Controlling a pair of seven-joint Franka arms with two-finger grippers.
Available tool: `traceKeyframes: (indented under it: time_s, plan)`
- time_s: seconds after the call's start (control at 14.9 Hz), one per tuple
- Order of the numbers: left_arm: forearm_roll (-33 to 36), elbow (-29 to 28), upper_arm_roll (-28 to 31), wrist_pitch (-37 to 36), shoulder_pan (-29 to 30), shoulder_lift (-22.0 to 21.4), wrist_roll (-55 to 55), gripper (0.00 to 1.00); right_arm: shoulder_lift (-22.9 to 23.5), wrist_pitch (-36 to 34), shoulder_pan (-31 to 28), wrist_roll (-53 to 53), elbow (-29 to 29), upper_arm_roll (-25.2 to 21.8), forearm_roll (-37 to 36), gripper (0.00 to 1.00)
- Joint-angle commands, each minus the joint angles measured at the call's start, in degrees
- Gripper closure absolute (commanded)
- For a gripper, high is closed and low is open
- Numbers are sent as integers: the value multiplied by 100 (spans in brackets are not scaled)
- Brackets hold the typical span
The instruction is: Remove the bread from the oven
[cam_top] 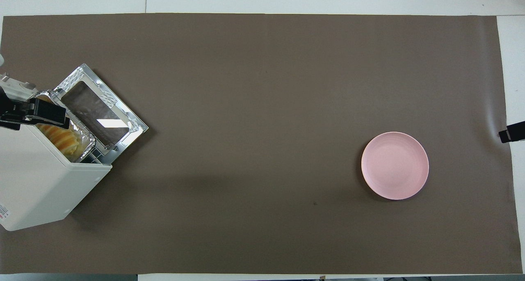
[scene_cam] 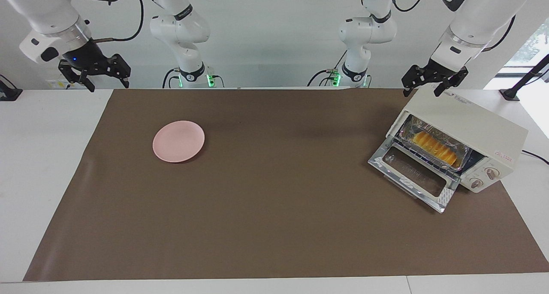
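Observation:
The cream-white oven (scene_cam: 472,118) stands at the left arm's end of the table with its glass door (scene_cam: 411,174) dropped open. The yellow-orange ridged bread (scene_cam: 435,148) lies in a silver foil tray (scene_cam: 465,153) on the rack inside. In the overhead view the bread (cam_top: 61,138) shows partly under the oven (cam_top: 37,182) top. My left gripper (scene_cam: 422,90) is open and empty in the air over the oven's open front; it covers part of the tray in the overhead view (cam_top: 35,113). My right gripper (scene_cam: 107,81) is open and empty, raised over the white table edge at the right arm's end.
A round pink plate (scene_cam: 178,141) lies empty on the brown mat (scene_cam: 274,208) toward the right arm's end; it also shows in the overhead view (cam_top: 395,165). The oven's two knobs (scene_cam: 484,178) face away from the robots. A black cable runs from the oven.

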Motion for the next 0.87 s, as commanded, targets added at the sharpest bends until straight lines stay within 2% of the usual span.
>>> traceKeyframes:
  time_s: [0.0, 0.27, 0.47, 0.61, 0.67, 0.81]
  plan:
    - [-91, -120, -34, 78, 29, -94, -83, 0, -80, -59, -61, 12, -60, 63, -41, 0]
    - [41, -164, -69, 139, -242, -164, -91, 0, -80, -59, -61, 12, -60, 63, -41, 0]
    - [173, 28, -87, 675, -252, -7, -941, 0, -80, -59, -61, 12, -60, 63, -41, 0]
    - [208, 203, -60, 702, -200, 405, -988, 0, -80, -59, -61, 12, -60, 63, -41, 0]
    - [243, 370, -34, 841, -182, 746, -1049, 0, -80, -59, -61, 12, -60, 63, -41, 0]
    - [497, 224, 27, 1630, -42, 1082, -1190, 0, -80, -59, -61, 12, -60, 63, -41, 0]
